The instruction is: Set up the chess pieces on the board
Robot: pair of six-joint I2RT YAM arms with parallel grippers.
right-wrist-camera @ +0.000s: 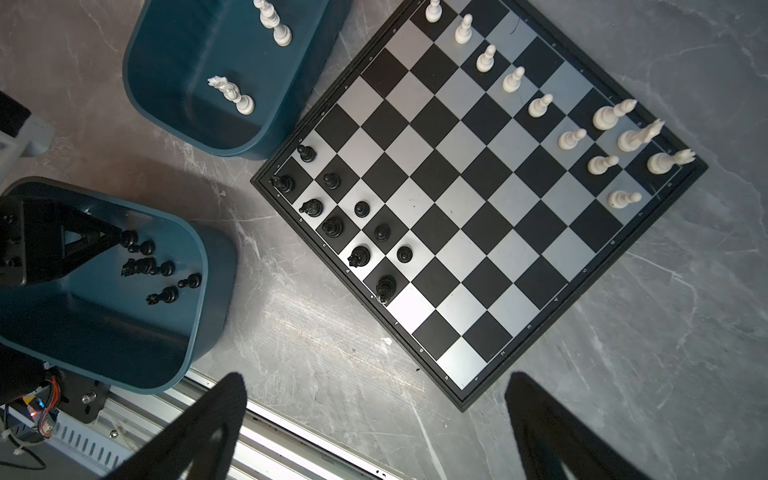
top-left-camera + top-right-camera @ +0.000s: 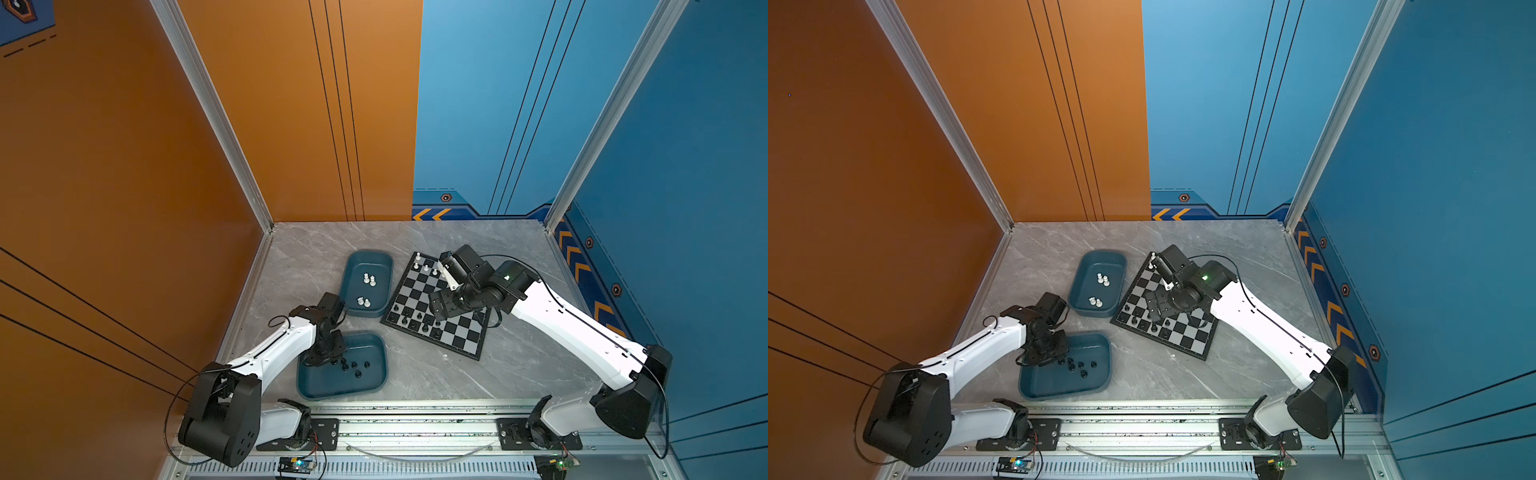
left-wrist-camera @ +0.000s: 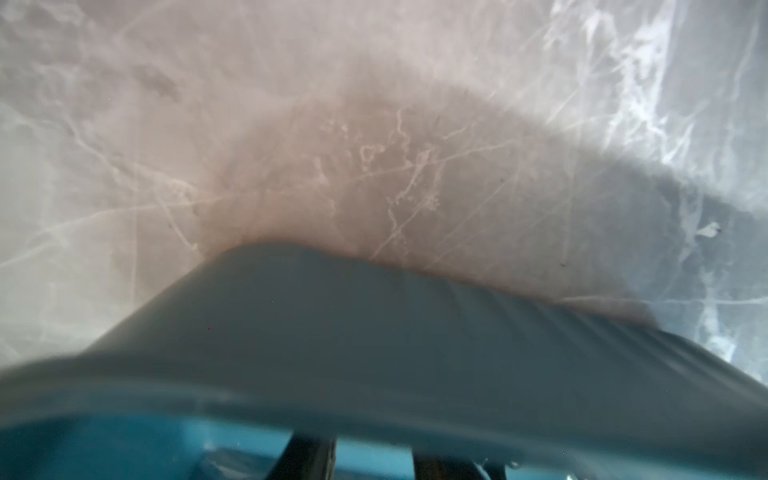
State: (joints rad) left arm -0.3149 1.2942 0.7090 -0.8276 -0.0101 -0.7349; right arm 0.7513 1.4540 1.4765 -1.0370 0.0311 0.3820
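The left gripper (image 1: 118, 240) sat in the near tray (image 1: 104, 332), tips at the left edge of the loose black pieces (image 1: 158, 266) and nearer them. Whether its jaws pinched one could not be told. The right gripper (image 1: 374, 432) hung spread and empty over the board (image 1: 457, 216).

Left wall (image 2: 104, 166): orange, black-lined.
Far wall (image 2: 478, 104): orange left, blue right.
Right wall (image 2: 706, 166): blue, orange chevrons (image 2: 603, 309) low.
Table (image 2: 519, 374): grey marble.
Near rail (image 2: 415, 432): aluminium.
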